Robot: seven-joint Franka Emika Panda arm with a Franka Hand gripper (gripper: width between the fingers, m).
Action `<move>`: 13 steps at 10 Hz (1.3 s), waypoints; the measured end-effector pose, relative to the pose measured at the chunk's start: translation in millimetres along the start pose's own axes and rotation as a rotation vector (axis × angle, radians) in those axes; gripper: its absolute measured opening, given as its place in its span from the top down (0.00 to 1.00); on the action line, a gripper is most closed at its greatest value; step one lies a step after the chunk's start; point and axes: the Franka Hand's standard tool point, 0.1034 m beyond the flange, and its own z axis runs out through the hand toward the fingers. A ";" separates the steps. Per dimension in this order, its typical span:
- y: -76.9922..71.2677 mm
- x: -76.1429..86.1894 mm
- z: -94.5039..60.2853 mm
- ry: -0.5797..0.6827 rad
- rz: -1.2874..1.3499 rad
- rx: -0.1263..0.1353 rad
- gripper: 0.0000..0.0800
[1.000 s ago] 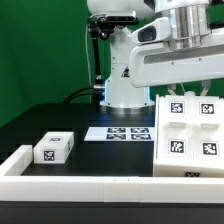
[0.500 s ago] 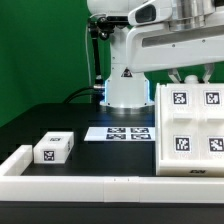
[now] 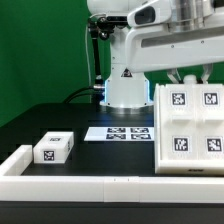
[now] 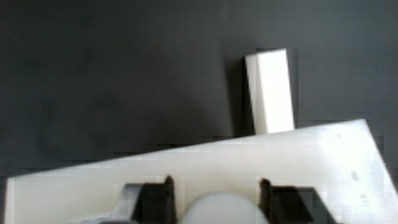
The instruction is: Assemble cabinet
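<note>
Apart from a triangular warning label on the arm's base, the only labels in sight are square black-and-white marker tags. Four of them sit on the face of the large white boxy plastic cabinet [image 3: 190, 125] that shows in the exterior view, two above and two below, and their patterns are too small to make out. The cabinet stands on the black table [image 3: 100, 157] at the exterior view's right, partly cut off by the picture's edge.

The arm's two-finger gripper [image 3: 188, 80] is at the cabinet's top edge. In the wrist view its dark fingers [image 4: 157, 198] stand on either side of a white rounded part of the cabinet [image 4: 214, 165], clamped on it as far as can be told.

A small white tagged drawer block [image 3: 52, 150] lies well apart, at the exterior view's left, with one tag on top and one on its front. Between block and cabinet, farther back, lies the marker board [image 3: 125, 132], flat and thin with two rows of tags. A low white border rail [image 3: 80, 185] runs along the near table edge and turns at the left corner. The arm's white base [image 3: 125, 85] rises behind the marker board, before a green backdrop [image 3: 40, 50].

The wrist view also shows a narrow white bar [image 4: 270, 92] on the black surface beyond the cabinet's edge; what it is cannot be told.
</note>
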 end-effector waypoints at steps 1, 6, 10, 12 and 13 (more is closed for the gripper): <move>1.9 -0.2 -0.8 -0.023 0.007 0.000 0.72; 3.1 -2.2 5.4 -0.086 0.016 -0.002 0.72; 5.5 17.5 5.4 -0.149 0.031 0.012 0.72; 3.7 21.4 7.4 -0.148 0.040 0.012 0.72; 1.9 22.1 7.9 -0.148 0.042 0.010 0.72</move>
